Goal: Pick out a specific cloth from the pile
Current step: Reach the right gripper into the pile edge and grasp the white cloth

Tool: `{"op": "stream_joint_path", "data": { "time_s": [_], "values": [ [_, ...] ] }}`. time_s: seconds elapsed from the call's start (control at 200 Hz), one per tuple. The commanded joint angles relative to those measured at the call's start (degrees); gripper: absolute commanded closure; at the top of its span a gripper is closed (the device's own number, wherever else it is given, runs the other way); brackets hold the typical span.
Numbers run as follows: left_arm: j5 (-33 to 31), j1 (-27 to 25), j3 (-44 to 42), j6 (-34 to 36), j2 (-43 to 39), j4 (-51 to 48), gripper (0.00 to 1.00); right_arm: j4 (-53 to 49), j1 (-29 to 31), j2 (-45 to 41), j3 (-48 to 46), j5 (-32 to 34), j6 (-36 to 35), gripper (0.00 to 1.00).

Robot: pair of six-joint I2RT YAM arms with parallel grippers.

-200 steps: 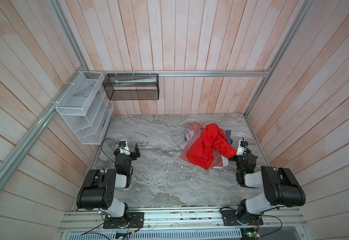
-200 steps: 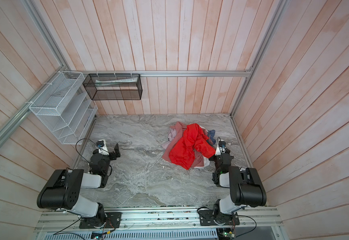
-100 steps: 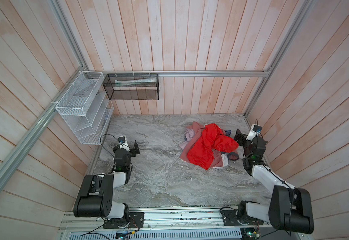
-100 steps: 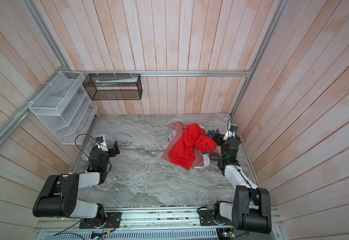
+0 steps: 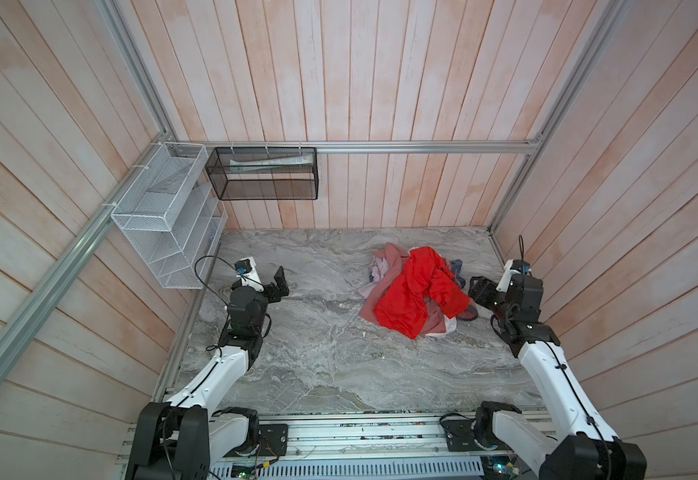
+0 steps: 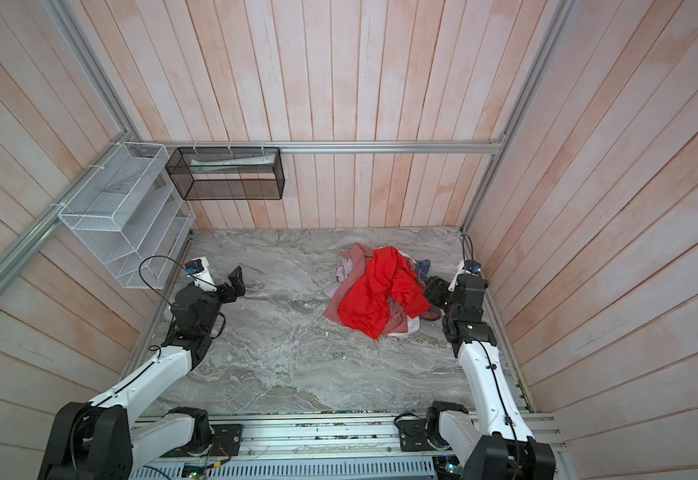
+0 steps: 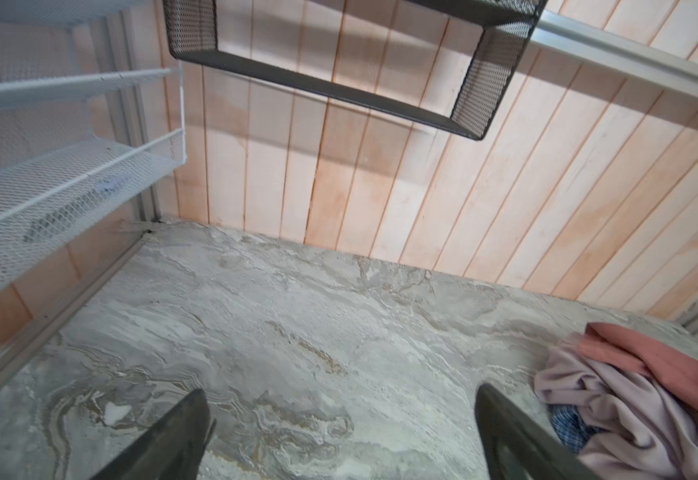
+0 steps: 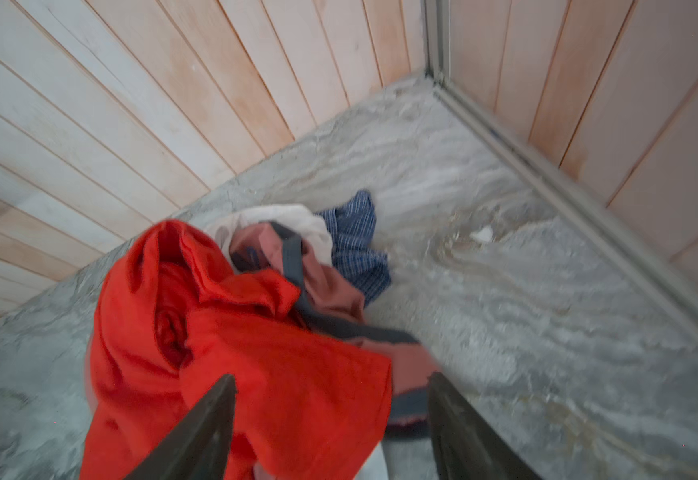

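Note:
The pile [image 5: 416,297] [image 6: 376,297] lies on the marble table, right of centre, with a bright red garment [image 8: 222,332] on top. The cloth, plain white, shows only in parts: a fold [image 8: 274,220] at the far side of the pile and a small bit [image 5: 449,326] at its near edge. Dusty pink, lilac [image 7: 613,407] and blue checked [image 8: 355,245] pieces stick out around it. My right gripper [image 5: 475,291] [image 8: 331,376] is open at the pile's right side, its jaws in the air above the table. My left gripper [image 5: 278,282] [image 7: 341,388] is open over bare table, far left of the pile.
A white wire rack [image 5: 164,220] hangs on the left wall and a black mesh basket [image 5: 262,174] on the back wall. The right wall and its metal rail [image 8: 588,208] run to the right of the pile.
Both arms have unfolded and raised their grippers over the table. My right gripper has risen at the pile's right edge, its jaws somewhat narrower. The pile has barely shifted.

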Motion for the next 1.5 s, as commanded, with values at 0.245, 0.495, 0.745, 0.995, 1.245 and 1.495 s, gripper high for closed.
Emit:
{"op": "stream_joint_path", "data": {
  "time_s": [0.245, 0.495, 0.745, 0.995, 1.245, 1.495],
  "values": [
    [2.6, -3.0, -0.1, -2.6, 3.8, 0.4, 0.00, 0.1, 3.7, 3.9, -15.5, -5.6, 10.8, 0.36],
    [1.6, -3.0, -2.5, -2.7, 1.2, 0.3, 0.00, 4.9, 3.6, 15.4, -10.8, -6.1, 8.1, 0.37],
    [0.2, -3.0, -4.4, -2.3, -2.7, -1.1, 0.00, 8.7, 3.4, 23.6, -9.0, -7.3, 8.9, 0.45],
    [-0.6, -3.0, -4.7, -1.4, -3.7, -2.5, 0.00, 11.7, 2.9, 20.1, -10.8, -7.2, 11.6, 0.75],
    [0.0, -3.0, -4.9, -1.9, -3.3, -2.0, 0.00, 13.4, 0.9, 16.0, -10.3, -9.5, 12.1, 1.00],
    [-1.1, -3.0, -5.5, -1.6, -4.5, -2.2, 0.00, 7.4, 0.7, 12.8, -4.3, -10.4, 9.3, 0.83]
  ]
}}
